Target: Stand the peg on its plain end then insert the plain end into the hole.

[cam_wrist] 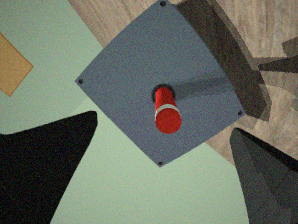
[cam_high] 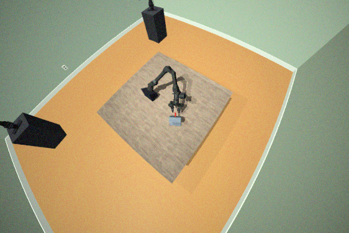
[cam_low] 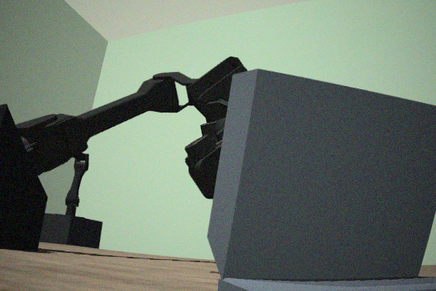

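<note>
The red peg (cam_high: 175, 114) (cam_wrist: 163, 98) stands in the hole of the blue-grey sloped panel (cam_high: 175, 122) (cam_low: 326, 173) (cam_wrist: 120, 65). Its white-banded end points out toward the wrist camera, and its plain end is hidden inside the hole. How deep it sits cannot be told. My gripper (cam_high: 176, 111) (cam_wrist: 166, 126) is wide open, with one finger on each side of the peg's outer end and apart from it. In the exterior view the panel hides the peg and the fingertips.
The panel stands on a wood-grain table (cam_high: 140, 120) (cam_low: 116, 270). The arm's dark base (cam_high: 149, 94) is at the table's left part. Two dark pedestals (cam_high: 156, 27) (cam_high: 40, 133) with other arms stand on the orange floor beyond the table.
</note>
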You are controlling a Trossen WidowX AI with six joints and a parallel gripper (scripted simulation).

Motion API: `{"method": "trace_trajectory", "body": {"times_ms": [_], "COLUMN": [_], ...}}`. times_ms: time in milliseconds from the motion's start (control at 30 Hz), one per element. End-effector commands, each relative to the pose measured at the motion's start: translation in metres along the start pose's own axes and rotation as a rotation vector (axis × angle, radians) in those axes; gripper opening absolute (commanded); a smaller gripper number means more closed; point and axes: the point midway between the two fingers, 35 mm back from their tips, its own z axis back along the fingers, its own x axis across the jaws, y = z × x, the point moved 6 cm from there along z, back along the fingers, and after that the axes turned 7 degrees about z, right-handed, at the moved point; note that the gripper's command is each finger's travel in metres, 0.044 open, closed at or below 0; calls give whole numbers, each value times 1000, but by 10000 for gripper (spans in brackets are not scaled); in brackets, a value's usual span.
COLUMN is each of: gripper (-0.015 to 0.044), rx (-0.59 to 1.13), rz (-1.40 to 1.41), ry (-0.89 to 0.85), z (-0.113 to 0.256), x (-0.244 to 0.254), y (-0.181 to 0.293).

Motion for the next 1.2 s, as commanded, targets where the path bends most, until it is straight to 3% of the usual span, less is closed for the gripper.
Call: {"method": "trace_trajectory", "body": {"times_ms": [0,1167], "gripper": [440,440], "rx": [5,-1], "rz": [-4,2], "ry": [-4,-2], "z": [8,58], "x": [0,-2], "y": [1,2]}}
